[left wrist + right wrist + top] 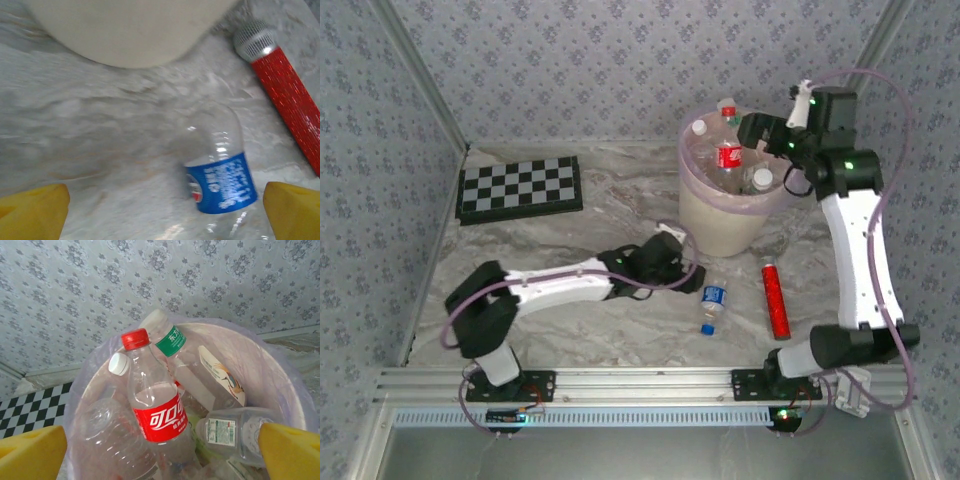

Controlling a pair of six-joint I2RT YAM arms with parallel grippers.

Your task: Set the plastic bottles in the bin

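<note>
Hovering our left pincer (165, 210), spread wide, over the blue-labelled bottle (220, 186) lying on the counter (100, 130) near the bin (720, 225), we line up a grasp. Our right pincer (162, 452) hangs released and empty above the bottles (156, 417) piled inside.

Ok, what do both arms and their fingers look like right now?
Both the left arm and right arm have white links, black joints and a thin lilac cable looping alongside. Small green lights glow on the right arm. Left fingers and right fingers are blocky yellow.
</note>
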